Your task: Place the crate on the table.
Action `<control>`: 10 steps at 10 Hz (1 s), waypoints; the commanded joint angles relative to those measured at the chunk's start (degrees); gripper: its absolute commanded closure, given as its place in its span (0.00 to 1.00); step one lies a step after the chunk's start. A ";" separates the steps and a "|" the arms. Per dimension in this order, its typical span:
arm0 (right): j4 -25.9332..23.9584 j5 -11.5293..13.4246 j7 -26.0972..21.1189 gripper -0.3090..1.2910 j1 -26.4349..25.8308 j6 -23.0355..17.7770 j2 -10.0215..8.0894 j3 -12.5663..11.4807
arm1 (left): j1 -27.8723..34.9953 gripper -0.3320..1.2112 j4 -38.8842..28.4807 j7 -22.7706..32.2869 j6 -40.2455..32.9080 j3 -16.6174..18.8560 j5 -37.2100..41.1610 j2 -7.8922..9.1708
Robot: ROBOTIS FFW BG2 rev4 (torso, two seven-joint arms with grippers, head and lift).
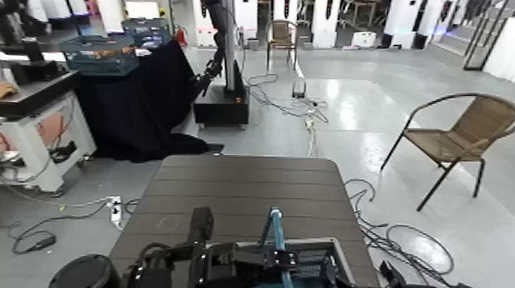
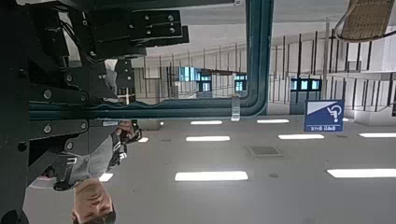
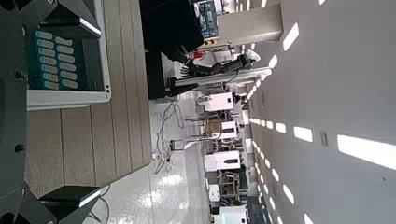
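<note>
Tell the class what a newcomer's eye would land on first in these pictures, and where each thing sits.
First comes the dark brown table filling the middle of the head view. At its near edge sits the crate, its upright teal handle rising among the robot's black arms. Off to the right, a wicker chair stands alone on the pale floor.

The crate (image 1: 306, 264), blue-grey lattice with a pale rim and an upright teal handle, is at the near edge of the table (image 1: 245, 195), a dark brown slatted top.
</note>
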 commanded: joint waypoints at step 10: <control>0.54 -0.32 0.00 0.27 -0.36 -0.34 -0.17 0.27 | -7.12 0.96 9.35 0.09 0.38 -1.06 -2.28 -0.97</control>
